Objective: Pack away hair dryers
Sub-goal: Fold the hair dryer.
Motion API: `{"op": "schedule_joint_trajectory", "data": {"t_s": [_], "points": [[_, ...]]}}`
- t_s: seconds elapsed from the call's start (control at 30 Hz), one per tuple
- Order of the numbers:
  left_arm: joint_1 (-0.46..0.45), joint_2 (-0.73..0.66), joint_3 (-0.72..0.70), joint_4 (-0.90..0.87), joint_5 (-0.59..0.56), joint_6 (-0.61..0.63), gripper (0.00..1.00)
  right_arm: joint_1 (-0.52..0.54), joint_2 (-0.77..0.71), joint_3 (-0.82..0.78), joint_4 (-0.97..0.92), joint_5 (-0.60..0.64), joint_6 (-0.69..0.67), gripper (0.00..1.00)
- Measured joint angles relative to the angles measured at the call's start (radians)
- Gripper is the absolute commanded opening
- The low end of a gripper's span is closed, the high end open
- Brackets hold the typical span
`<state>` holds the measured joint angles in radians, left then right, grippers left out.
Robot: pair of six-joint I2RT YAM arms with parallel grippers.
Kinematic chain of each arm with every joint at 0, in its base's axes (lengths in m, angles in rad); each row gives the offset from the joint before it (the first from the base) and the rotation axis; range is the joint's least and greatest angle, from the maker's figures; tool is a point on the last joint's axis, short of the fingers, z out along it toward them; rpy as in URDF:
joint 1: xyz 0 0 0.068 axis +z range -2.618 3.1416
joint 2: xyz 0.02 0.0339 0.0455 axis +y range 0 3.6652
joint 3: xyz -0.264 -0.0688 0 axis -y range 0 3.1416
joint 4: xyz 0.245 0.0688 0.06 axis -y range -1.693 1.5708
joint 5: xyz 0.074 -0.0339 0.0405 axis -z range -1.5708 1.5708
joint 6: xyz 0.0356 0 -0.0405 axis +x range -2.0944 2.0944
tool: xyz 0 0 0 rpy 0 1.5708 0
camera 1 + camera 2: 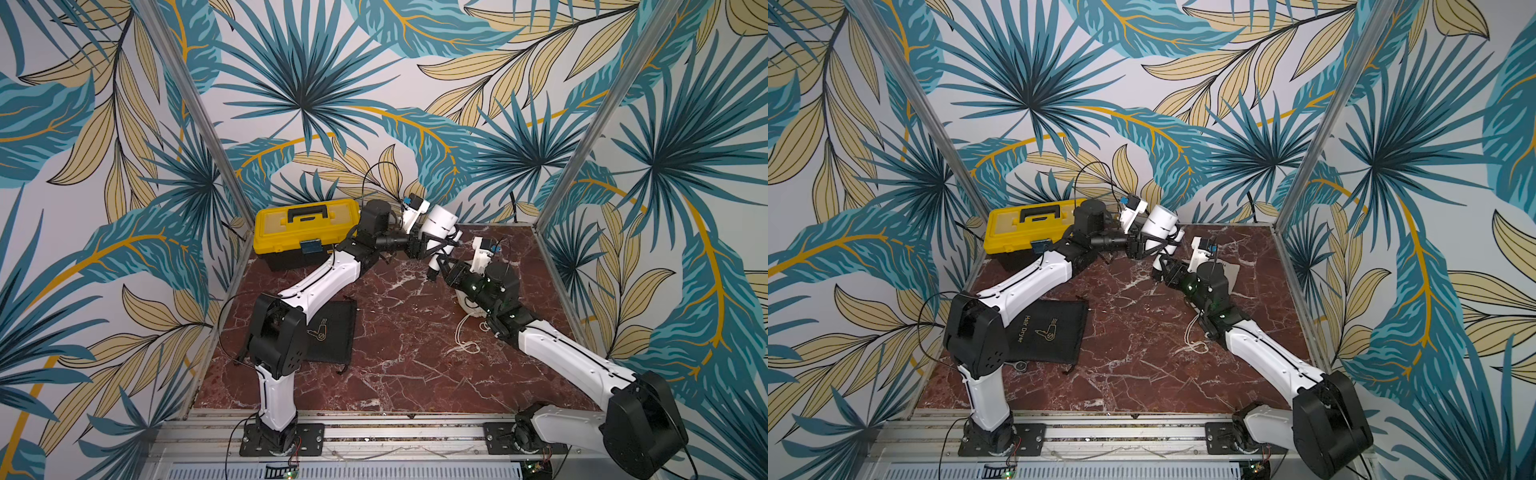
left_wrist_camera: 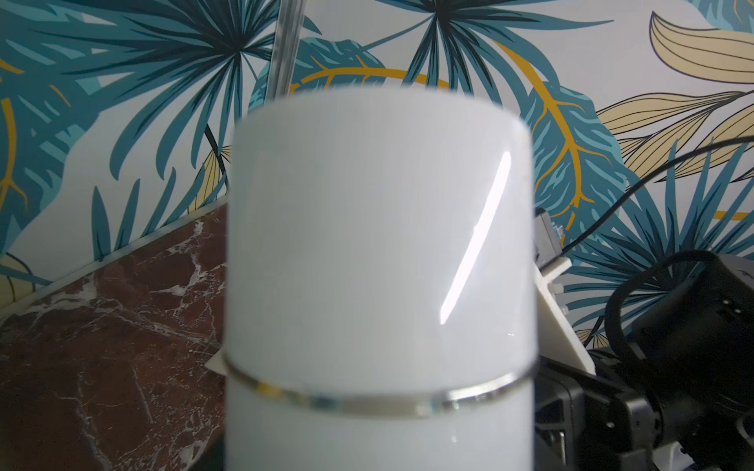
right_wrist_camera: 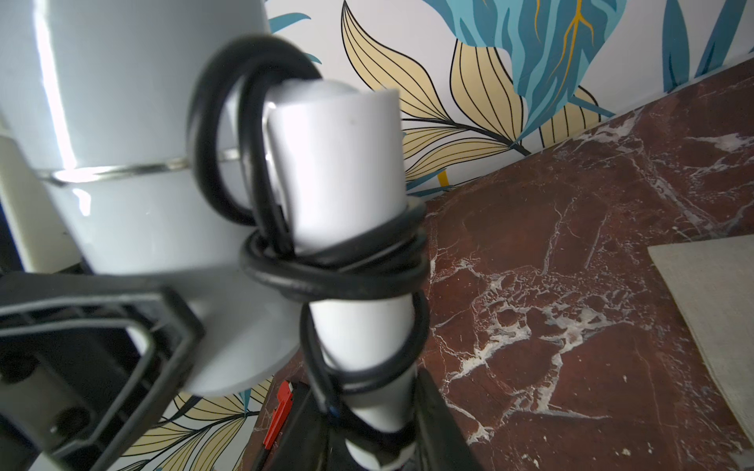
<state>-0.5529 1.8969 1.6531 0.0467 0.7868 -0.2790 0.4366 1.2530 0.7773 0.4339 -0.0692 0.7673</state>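
White hair dryer (image 1: 441,221) held above the rear of the bench (image 1: 399,357), with its black cord (image 3: 334,277) wound round the handle. The left pincer (image 1: 435,244) clasps the barrel, and the right pincer (image 1: 439,268) grips the handle's lower end. A black pouch (image 1: 334,332) lies flat beside the left arm. A yellow toolbox (image 1: 305,226) stands at the rear.

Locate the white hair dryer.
In both top views the white hair dryer hangs near the table's far edge, right of the yellow toolbox, left pincer on its barrel, right pincer on its handle end.
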Motion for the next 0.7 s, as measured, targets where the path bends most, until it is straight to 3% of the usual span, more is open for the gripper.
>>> {"op": "schedule_joint_trajectory", "data": {"t_s": [0.23,0.4,0.57,0.7], "points": [[-0.003,-0.004,-0.017,0.043,-0.042,0.0,0.03,0.0,0.009,0.0,0.026,0.035,0.014,0.19],[-0.008,-0.003,-0.037,0.031,-0.045,-0.014,0.03,0.011,-0.036,0.002,-0.02,-0.021,-0.032,0.51],[-0.056,0.008,-0.044,0.023,0.023,-0.102,0.03,0.076,-0.065,0.013,-0.143,-0.18,-0.109,0.61],[-0.078,0.04,-0.045,0.009,0.062,-0.161,0.03,0.087,-0.092,-0.007,-0.177,-0.246,-0.158,0.64]]}}
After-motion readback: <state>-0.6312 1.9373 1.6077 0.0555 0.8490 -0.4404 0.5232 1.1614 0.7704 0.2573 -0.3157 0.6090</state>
